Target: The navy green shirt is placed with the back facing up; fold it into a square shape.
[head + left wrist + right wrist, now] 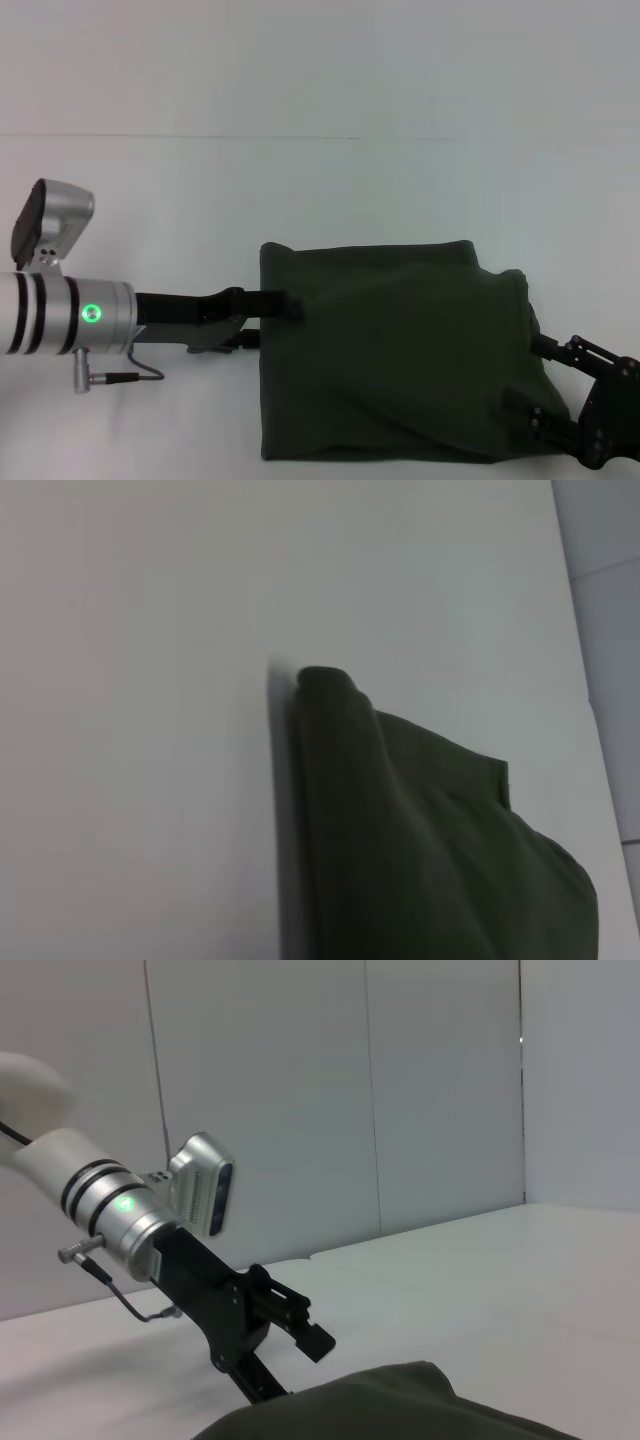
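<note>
The navy green shirt (390,350) lies on the white table (150,190) as a folded, roughly square block, plain side up; no lettering shows. My left gripper (275,318) reaches in from the left to the shirt's left edge, open, with one finger (285,298) over the cloth. In the right wrist view the left gripper (290,1365) has its upper finger free in the air and the lower one hidden behind the shirt (400,1410). My right gripper (530,380) is open at the shirt's right edge, near the front. The left wrist view shows a rounded fold of the shirt (420,830).
The table's back edge runs across behind the shirt. Grey wall panels (440,1090) stand beyond the table. The shirt's front edge lies close to the table's near edge.
</note>
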